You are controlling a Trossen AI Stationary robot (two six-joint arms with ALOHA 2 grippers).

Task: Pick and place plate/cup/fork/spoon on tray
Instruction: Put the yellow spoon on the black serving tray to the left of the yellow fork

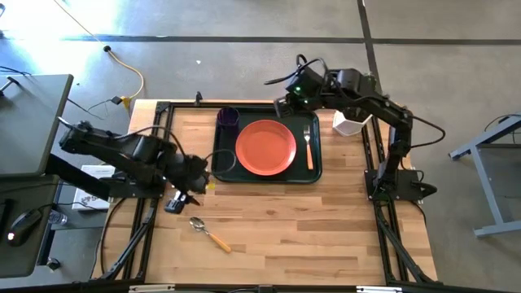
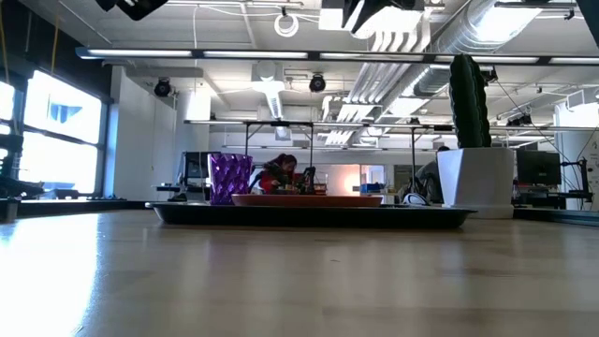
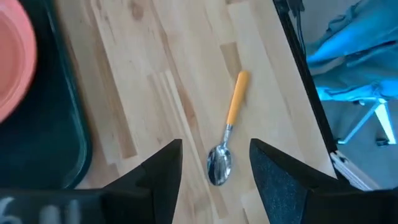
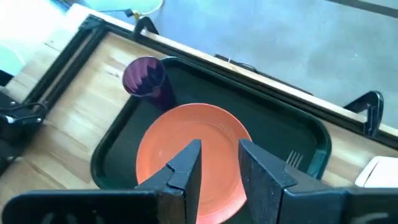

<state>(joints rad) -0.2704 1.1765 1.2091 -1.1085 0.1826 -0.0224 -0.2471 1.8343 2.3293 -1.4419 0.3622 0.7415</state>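
Spoon (image 1: 208, 233), light, stiff and likely slippery at its metal bowl, lies flat on the desk (image 1: 326, 228) well clear of the tray (image 1: 220, 167), best pinched across its orange handle by the open left pincer (image 3: 212, 168) above it; right pincer (image 4: 217, 168) open over the plate (image 4: 186, 143).

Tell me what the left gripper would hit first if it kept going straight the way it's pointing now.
Most likely the spoon. In the left wrist view the open left gripper frames the spoon's bowl between its fingers, lying on the table beside the tray. Nothing else shows in that line, though depth is unclear.
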